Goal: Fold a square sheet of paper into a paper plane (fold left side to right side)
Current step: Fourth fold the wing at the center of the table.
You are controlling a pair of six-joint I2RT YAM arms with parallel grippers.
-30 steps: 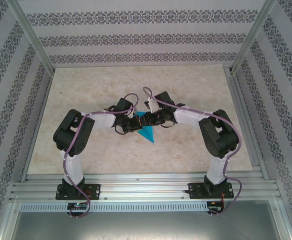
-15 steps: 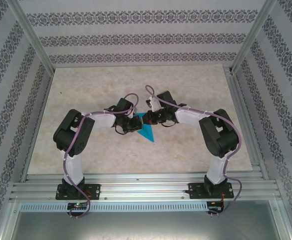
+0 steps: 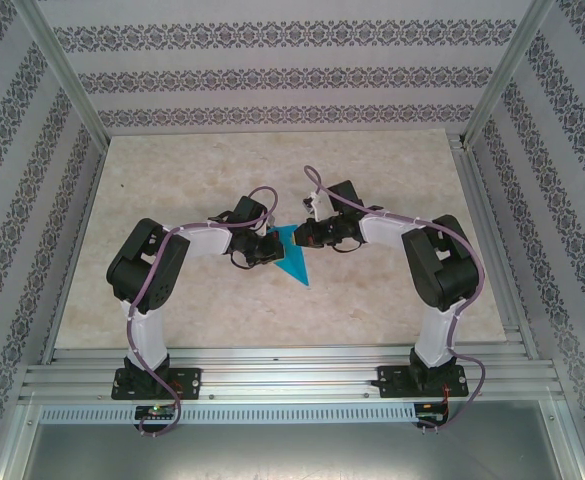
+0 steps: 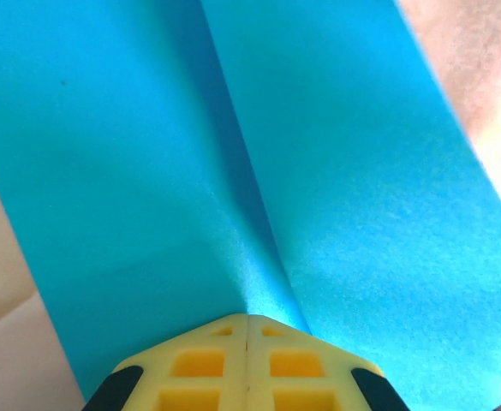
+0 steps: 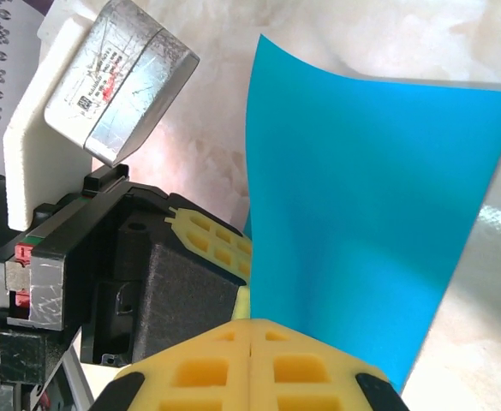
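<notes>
We think the job is partly done. The blue paper is already a pointed shape with a crease, but not yet a thin plane, so more folds are left. It is in the middle, between the tools. The left tool squeezes the crease tight. The right tool is tight too and seems to pinch the paper's edge. The walls have flowery stripes. The surface is pale and stony.

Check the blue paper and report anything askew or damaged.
Nothing looks torn or spilled. The blue paper, pinched by the left gripper and the right gripper, bows up off the table with a soft ridge down its middle rather than lying flat.
</notes>
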